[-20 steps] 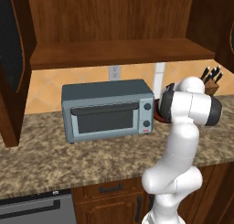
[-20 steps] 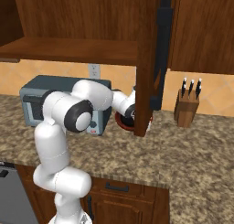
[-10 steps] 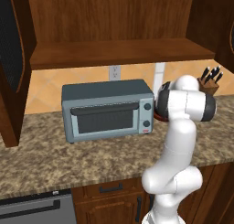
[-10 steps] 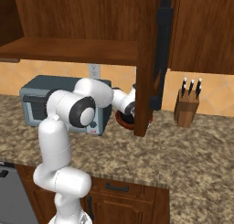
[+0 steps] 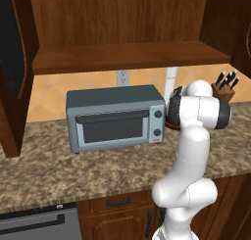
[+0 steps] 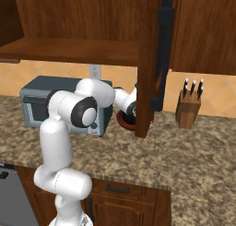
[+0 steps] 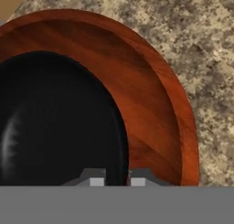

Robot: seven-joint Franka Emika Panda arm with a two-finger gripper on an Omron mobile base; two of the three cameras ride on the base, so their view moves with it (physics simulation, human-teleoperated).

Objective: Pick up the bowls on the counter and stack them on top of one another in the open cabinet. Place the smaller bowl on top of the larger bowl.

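Comparing with earlier: arm elbow sits slightly further back, bowl unmoved.
Gripper (image 7: 117,178): tips close together, straddling the bowl's inner wall; grip uncertain.
Bowl (image 7: 155,104): on counter (image 7: 205,58), just right of toaster oven (image 5: 115,117).

I am seeing a grey toaster oven (image 5: 115,117) sitting with its glass door shut and two knobs down its right side. A wooden knife block (image 6: 187,110) is standing further right, black handles sticking up. A white wall outlet (image 5: 123,77) is showing above the oven. A steel dishwasher front (image 5: 39,223) is showing at the lower left.
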